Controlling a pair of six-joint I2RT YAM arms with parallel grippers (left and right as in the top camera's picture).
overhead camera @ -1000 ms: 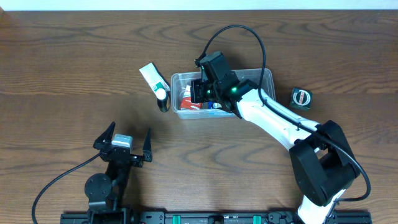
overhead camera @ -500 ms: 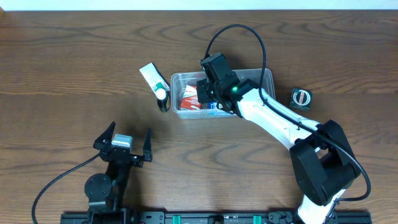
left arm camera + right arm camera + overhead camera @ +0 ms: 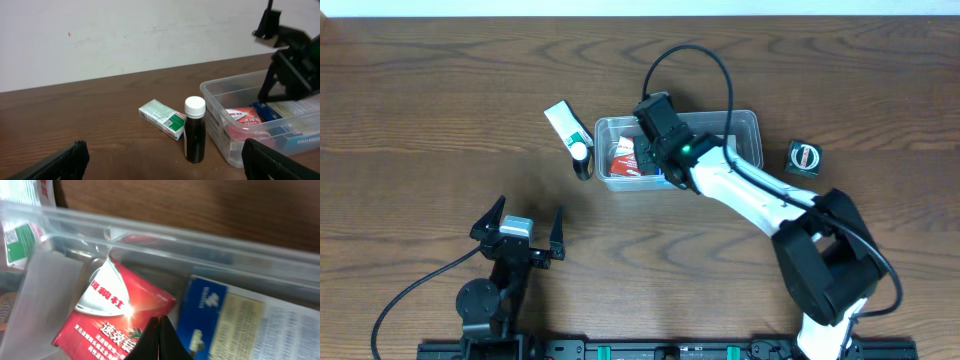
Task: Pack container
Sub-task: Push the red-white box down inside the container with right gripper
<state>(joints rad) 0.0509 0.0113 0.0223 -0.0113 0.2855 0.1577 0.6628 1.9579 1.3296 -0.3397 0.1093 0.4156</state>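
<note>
The container (image 3: 748,118), a clear rimmed tub, sits at the table's middle back. A red packet (image 3: 623,160) and a blue box (image 3: 207,310) lie inside it. My right gripper (image 3: 646,152) reaches down into the tub. In the right wrist view its fingertips are pressed together, shut on nothing, right gripper (image 3: 160,322) just over the red packet (image 3: 110,310). My left gripper (image 3: 517,232) rests near the front left, far from the tub, with its jaws spread wide and empty. In the left wrist view the container (image 3: 215,95) shows ahead to the right.
A black bottle with a white cap (image 3: 582,158) stands just left of the tub, with a white-and-green box (image 3: 563,124) lying behind it. A small dark round-faced object (image 3: 803,158) lies to the tub's right. The right arm (image 3: 295,65) leans over the tub.
The right wrist has swung a little inside the tub, uncovering more of the red packet. The left arm has not moved.
</note>
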